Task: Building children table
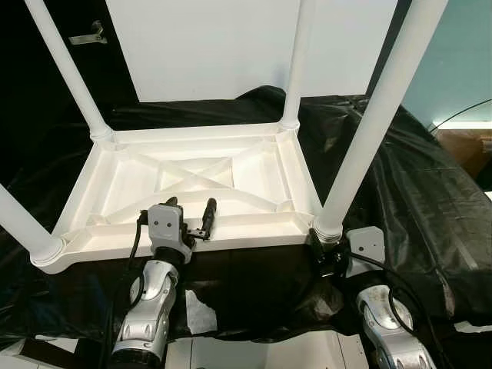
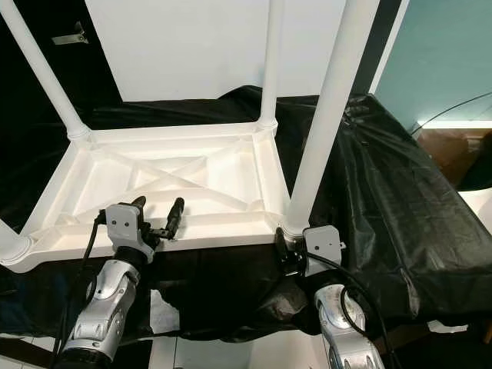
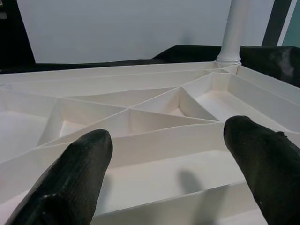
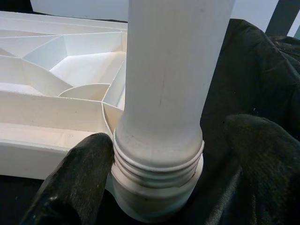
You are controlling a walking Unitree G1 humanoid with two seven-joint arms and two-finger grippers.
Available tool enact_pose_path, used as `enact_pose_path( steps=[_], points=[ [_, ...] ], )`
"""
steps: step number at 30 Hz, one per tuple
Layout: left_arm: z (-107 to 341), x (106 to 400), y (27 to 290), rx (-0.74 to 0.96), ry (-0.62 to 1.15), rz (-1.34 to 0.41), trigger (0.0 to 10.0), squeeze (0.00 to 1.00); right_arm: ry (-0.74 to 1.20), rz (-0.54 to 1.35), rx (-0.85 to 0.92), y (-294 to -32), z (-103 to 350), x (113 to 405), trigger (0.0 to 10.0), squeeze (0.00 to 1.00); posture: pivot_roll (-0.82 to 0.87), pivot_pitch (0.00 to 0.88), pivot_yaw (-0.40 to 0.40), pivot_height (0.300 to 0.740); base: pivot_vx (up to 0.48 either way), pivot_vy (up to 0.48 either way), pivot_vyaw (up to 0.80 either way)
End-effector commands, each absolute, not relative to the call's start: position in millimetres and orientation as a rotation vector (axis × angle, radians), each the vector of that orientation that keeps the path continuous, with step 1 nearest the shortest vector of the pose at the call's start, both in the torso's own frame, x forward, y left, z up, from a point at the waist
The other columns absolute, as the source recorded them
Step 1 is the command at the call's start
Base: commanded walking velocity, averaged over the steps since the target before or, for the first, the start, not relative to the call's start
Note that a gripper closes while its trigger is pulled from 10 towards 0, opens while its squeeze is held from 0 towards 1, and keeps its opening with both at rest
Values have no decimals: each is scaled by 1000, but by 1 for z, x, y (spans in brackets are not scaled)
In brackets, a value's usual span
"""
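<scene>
The upturned white plastic children's table top (image 1: 192, 184) is laid on a black-sheeted surface (image 1: 415, 192). The near-right white tubular leg (image 1: 369, 131), upright, is straddled at its threaded base by the right gripper (image 4: 159, 159), jaws apart, one finger touching. The left gripper (image 1: 196, 219) is held open over the near rim.

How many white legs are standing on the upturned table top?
4: far-left corner leg, far-right corner leg, near-left corner leg, and near-right corner leg, with the right gripper around its threaded base.
</scene>
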State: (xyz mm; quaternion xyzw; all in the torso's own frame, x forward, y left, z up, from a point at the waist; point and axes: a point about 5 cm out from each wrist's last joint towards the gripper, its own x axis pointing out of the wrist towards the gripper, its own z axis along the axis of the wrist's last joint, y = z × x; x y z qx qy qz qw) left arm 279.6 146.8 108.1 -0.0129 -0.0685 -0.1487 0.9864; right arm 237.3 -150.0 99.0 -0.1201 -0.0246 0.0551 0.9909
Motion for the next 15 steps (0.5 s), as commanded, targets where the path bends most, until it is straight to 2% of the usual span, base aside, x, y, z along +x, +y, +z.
enact_pose_path(
  steps=[1,15],
  points=[
    [107,282,147,-15,-143,-256,10000,0,1,113,-237,-150,90,238,10000,0,-25,0,-19,740,0,0,0],
    [110,284,146,-15,-160,-249,10000,0,-9,118,-244,-151,93,241,10000,0,-29,0,-24,740,0,0,0]
  ],
)
